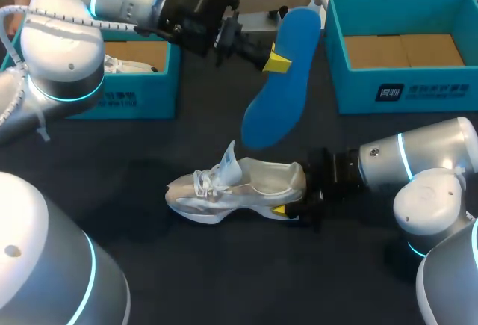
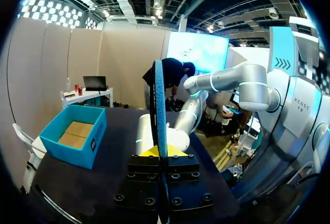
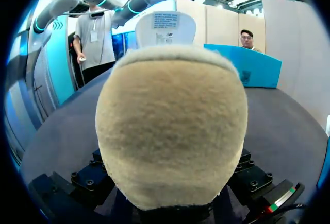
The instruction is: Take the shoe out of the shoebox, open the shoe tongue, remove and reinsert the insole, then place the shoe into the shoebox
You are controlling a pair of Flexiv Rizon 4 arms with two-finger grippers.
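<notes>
The insole (image 1: 275, 90) is out, pinched at its edge by the left hand (image 1: 278, 62) above the tabletop (image 1: 112, 190). The right hand (image 1: 293, 202) grasps the heel of the shoe (image 1: 231, 187) just below. Next, I think, the insole must go back in, toe first.
</notes>
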